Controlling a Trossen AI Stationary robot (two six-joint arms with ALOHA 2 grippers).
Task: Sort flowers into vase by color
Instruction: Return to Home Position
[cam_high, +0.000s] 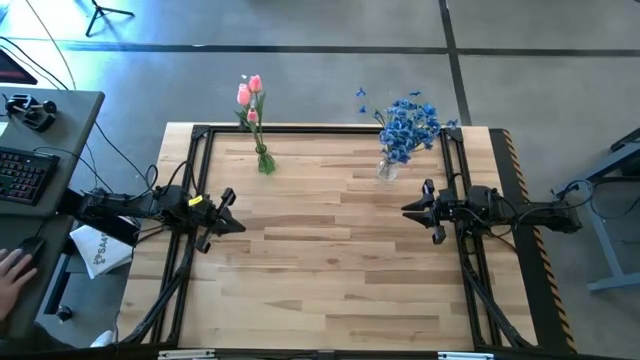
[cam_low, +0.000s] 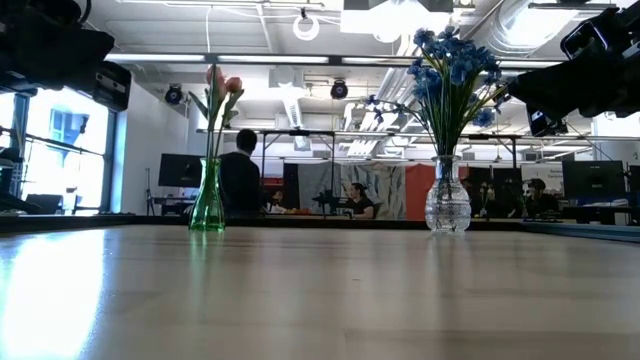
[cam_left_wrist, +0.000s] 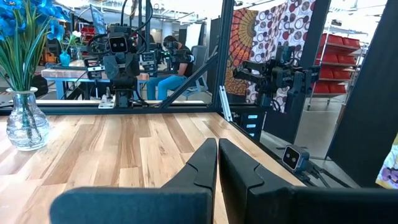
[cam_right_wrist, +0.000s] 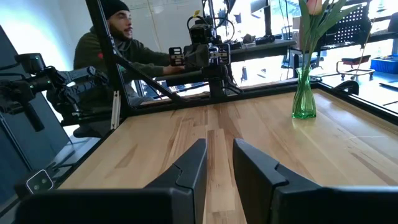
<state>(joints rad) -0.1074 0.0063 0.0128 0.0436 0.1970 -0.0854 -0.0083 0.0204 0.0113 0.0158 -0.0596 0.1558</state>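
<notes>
Pink tulips (cam_high: 250, 93) stand with their stems in a green vase (cam_high: 264, 160) near the table's far edge, left of centre; the vase (cam_low: 207, 205) rests on its base. Blue blossom sprays (cam_high: 410, 124) stand in a clear glass vase (cam_high: 387, 169) at the far right, also seen as the clear vase (cam_left_wrist: 26, 124). My left gripper (cam_high: 238, 224) hovers at the left side, shut (cam_left_wrist: 217, 149), holding nothing. My right gripper (cam_high: 405, 211) hovers at the right side, in front of the clear vase, its fingers a narrow gap apart (cam_right_wrist: 219, 149), empty. No flower lies on the table.
A black frame (cam_high: 330, 130) runs along the table's far edge and down both sides. The wooden top (cam_high: 330, 260) between the arms is bare. A side desk with a keyboard (cam_high: 22, 172) stands to the left, where a person's hand (cam_high: 10, 265) shows. A person (cam_right_wrist: 112, 43) sits beyond the table.
</notes>
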